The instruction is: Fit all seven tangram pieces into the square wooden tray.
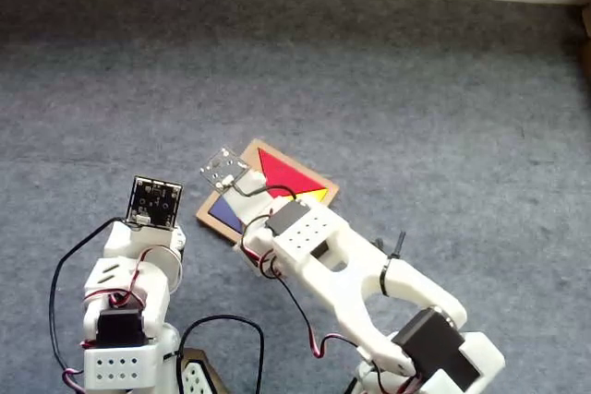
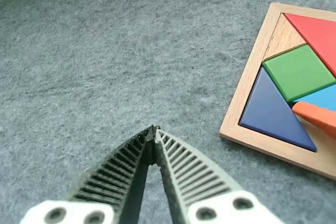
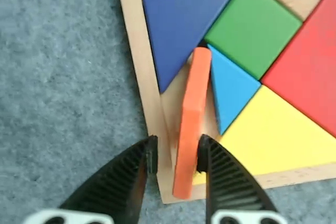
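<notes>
The square wooden tray [image 3: 137, 61] [image 1: 309, 173] lies on grey carpet. Flat in it are a dark blue triangle [image 3: 178, 24], a green square [image 3: 252, 24], a red triangle [image 3: 310, 72], a yellow triangle [image 3: 268, 140] and a light blue triangle [image 3: 231, 85]. An orange piece [image 3: 191, 124] [image 2: 315, 116] stands on its edge between the blue triangles, tilted. My right gripper [image 3: 177, 156] straddles it, open: one finger touches the piece and the other stands off over the rim. My left gripper [image 2: 153, 132] is shut on nothing, over carpet beside the tray [image 2: 247, 98].
Bare wood shows in the tray's corner next to the green square [image 2: 286, 38] and in the slot beside the orange piece [image 3: 168, 103]. In the high view the right arm [image 1: 323, 246] covers the tray's near half. Open carpet [image 1: 369, 71] spreads all around.
</notes>
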### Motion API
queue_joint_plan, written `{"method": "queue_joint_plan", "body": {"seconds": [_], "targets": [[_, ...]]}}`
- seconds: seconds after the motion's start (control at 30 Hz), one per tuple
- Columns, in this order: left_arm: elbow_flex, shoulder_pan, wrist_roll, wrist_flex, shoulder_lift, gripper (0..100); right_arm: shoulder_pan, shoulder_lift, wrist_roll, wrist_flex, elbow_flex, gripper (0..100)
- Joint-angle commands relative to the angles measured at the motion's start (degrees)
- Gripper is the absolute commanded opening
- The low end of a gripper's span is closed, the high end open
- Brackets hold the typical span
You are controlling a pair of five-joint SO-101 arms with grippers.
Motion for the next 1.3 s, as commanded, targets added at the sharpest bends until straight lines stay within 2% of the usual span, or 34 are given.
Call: {"method": "queue_joint_plan", "body": {"seconds": [0.0, 0.13, 0.33, 0.7, 0.77, 0.87, 1.1, 1.27], "targets": [[1.1, -0.66, -0.35, 0.0, -0.31, 1, -0.57, -1.45, 0.18, 0.48, -0.92, 13.0], [0.75, -0.84, -0.35, -0.18, -0.31, 1, -0.57, -6.02, 0.18, 2.86, -0.84, 13.0], [0.57, -4.7, -0.35, -0.26, -0.31, 1, -0.4, -8.66, 0.18, 4.0, -0.75, 13.0], [0.66, -4.44, -0.35, -0.26, -0.31, 1, -0.13, -4.18, 0.0, 4.09, -0.84, 12.9], [0.66, -2.95, -0.35, 0.0, -0.31, 1, 0.4, -5.41, -2.81, 5.49, -0.84, 9.2], [0.84, -0.31, -0.26, 0.09, -0.31, 1, 0.92, -9.27, -6.24, 6.55, -0.75, 0.0], [1.1, 1.63, -0.18, 0.09, -0.31, 1, 6.2, -21.23, -6.68, 6.99, 6.46, 0.9], [1.1, 1.63, -0.18, 0.09, -0.31, 1, 10.24, -34.95, -6.68, 7.34, 12.53, 0.9]]}}
